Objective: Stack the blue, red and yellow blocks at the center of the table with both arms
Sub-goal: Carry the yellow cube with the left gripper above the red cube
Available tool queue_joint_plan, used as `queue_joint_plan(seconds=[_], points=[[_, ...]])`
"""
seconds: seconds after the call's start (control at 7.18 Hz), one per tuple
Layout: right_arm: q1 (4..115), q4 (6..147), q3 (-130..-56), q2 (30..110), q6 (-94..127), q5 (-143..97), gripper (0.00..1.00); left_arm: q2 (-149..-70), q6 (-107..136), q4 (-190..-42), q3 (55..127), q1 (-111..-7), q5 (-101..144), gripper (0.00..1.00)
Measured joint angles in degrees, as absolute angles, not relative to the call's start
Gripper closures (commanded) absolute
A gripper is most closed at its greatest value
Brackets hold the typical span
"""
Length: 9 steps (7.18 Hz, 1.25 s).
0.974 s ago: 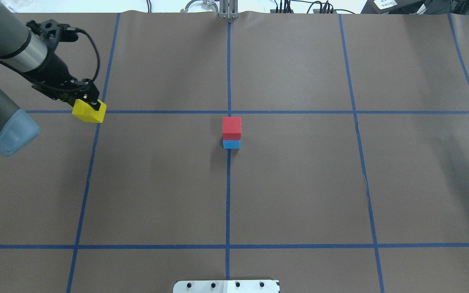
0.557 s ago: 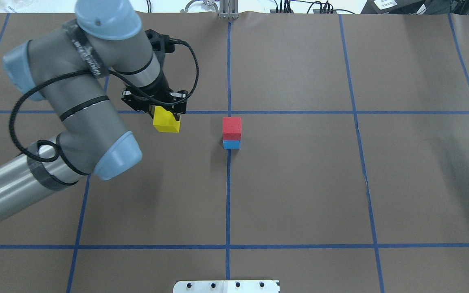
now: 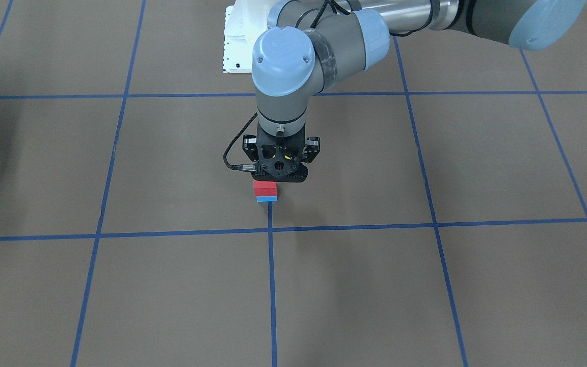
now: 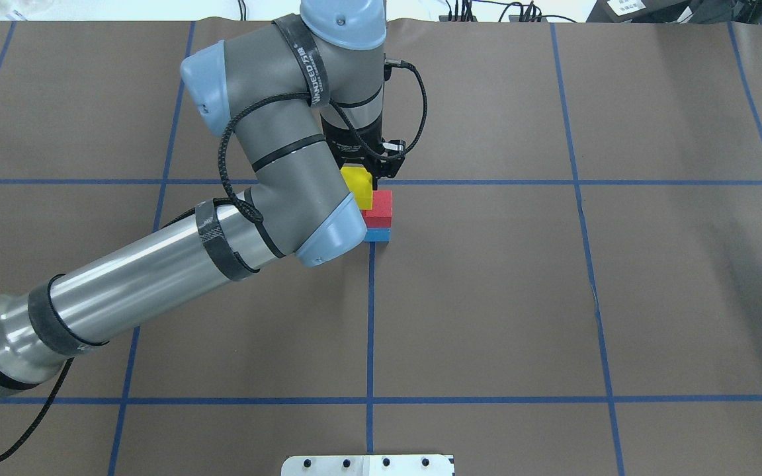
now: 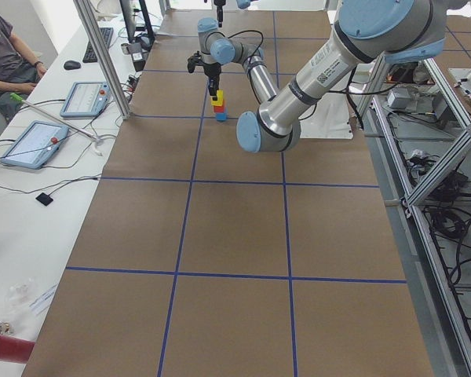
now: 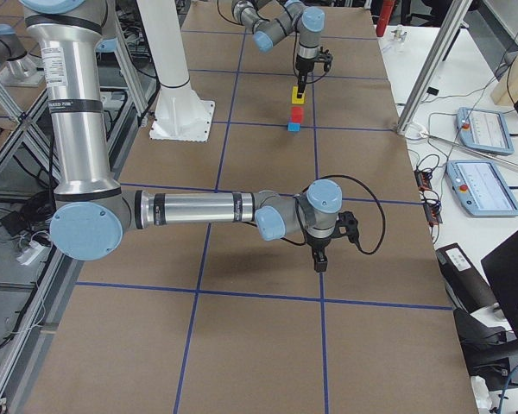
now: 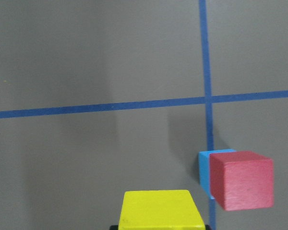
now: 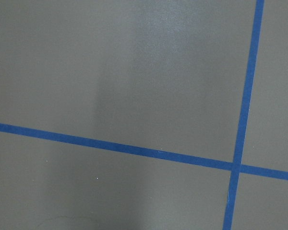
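Under both tools spreads the table (image 4: 500, 311), brown and squared off by blue tape lines (image 4: 370, 317). Over it the left arm (image 4: 156, 277) reaches from the robot's left side to the middle, its wrist pointing straight down. The right arm (image 6: 198, 210) stretches low over the table well apart from it, toward the robot's right end. The left tool (image 4: 360, 176) is clamped on the yellow block (image 4: 356, 186), which is lifted clear of the table. The right tool (image 6: 319, 263) points down at bare table near a tape crossing; I cannot tell whether it is wide or narrow. Below the left tool and a little to one side stands the red block (image 4: 378, 207), resting on the blue block (image 4: 376, 235), which sits on the table by the central tape crossing. From the left wrist view, the yellow block is higher than the red block and not lined up over it.
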State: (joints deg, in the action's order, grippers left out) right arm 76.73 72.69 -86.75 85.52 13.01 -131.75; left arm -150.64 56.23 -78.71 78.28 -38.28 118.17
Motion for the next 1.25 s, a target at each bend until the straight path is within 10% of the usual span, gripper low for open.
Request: queue_joint_plan(seconds=[1.25], points=[[76.7, 72.7, -86.6, 85.7, 13.0, -131.7, 0.00, -152.9, 57.0, -80.6, 73.8, -37.4, 118.1, 1.00]])
